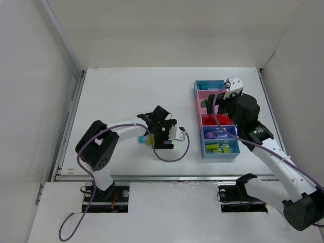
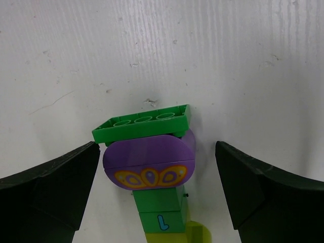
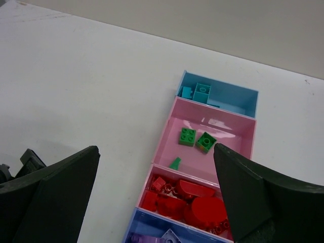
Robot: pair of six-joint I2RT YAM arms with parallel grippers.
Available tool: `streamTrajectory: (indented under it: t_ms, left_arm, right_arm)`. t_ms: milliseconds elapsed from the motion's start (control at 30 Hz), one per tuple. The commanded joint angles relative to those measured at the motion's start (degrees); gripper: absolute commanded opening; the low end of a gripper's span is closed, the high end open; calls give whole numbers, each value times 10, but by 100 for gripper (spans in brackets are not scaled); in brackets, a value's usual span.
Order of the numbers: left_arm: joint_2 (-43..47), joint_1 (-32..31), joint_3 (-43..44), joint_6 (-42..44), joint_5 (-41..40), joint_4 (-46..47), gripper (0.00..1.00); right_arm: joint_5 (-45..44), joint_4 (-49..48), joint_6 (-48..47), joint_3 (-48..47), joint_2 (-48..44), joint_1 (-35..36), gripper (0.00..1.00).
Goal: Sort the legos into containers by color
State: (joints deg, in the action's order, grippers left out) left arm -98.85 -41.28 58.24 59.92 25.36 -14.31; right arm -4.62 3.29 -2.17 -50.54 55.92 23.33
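- White table (image 1: 116,96). The containers strip (image 1: 197,109) lies on its right side, running far to near: light blue, pink, pink, darker blue, light blue.
- Table centre: the left gripper (image 1: 158,125) sits low, left of the strip and well apart from it. Its jaws are wide apart and clamp nothing.
- Left wrist view: a cluster of loose legos (image 2: 152,172) lies on the table between the spread fingers (image 2: 48,192) and touches neither.
- Cluster contents: a green plate (image 2: 144,123) with studs, a purple rounded brick (image 2: 149,161) with a yellow-orange print, a green brick (image 2: 161,212) marked with a teal "L", and a yellow-green piece (image 2: 195,234) at the bottom edge of the frame. They touch or overlap; I cannot tell which rests on which.
- Top view: a teal brick (image 1: 142,138) lies just beside the left gripper, on its near-left side.
- The right gripper (image 3: 155,149) hovers above the far half of the strip. Its jaws are wide apart with nothing held.
- Right wrist view, compartments from far to near:
- The light blue one holds teal bricks (image 3: 198,91).
- The first pink one holds two green square bricks (image 3: 187,135) and a small green piece (image 3: 175,163).
- The second pink one holds red pieces (image 3: 195,200).
- The darker blue one shows a purple piece (image 3: 169,235), cut off by the frame.
- Top view: the nearest light blue compartment holds yellow-green pieces (image 1: 215,148).
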Motion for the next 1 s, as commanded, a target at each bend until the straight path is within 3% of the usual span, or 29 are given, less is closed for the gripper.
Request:
streamTrajectory:
  t_ms: [0,67,100,233,367,400,500,667,767,800,833,967]
  left_arm:
    - [1,-1,-1,-16,-7,15,95]
    - [-15,-1,16,-16,-8,4,89]
    - [-21,-1,23,-22,-8,-1,77]
    - [-42,-1,41,-40,-19,-1,45]
    - [-42,-1,46,-40,-14,-13,21]
    - [-36,-1,46,-47,-14,-13,10]
    - [-12,5,69,-78,-14,-39,0]
    - [58,40,157,-140,10,-54,0]
    - [122,51,180,-146,22,-2,0]
    - [139,52,180,-146,28,18,0]
    - [172,52,174,-146,28,37,0]
    - [232,52,132,-160,43,122,0]
  right_arm:
    - [-28,1,-5,4,-16,6,99]
    - [-35,1,-5,4,-16,6,99]
    - [-35,7,-5,4,-16,6,99]
    - [-47,19,-5,4,-16,11,99]
    - [-52,25,-5,-1,-21,11,99]
    - [-52,25,-5,-1,-21,16,99]
    - [-79,31,-12,-20,-27,16,99]
    - [-101,37,-26,-89,-27,4,99]
    - [8,70,-20,-153,1,-7,99]
    - [110,82,-20,-171,11,-14,99]
    - [156,98,-14,-201,23,-14,99]
    - [281,78,73,-228,67,-14,99]
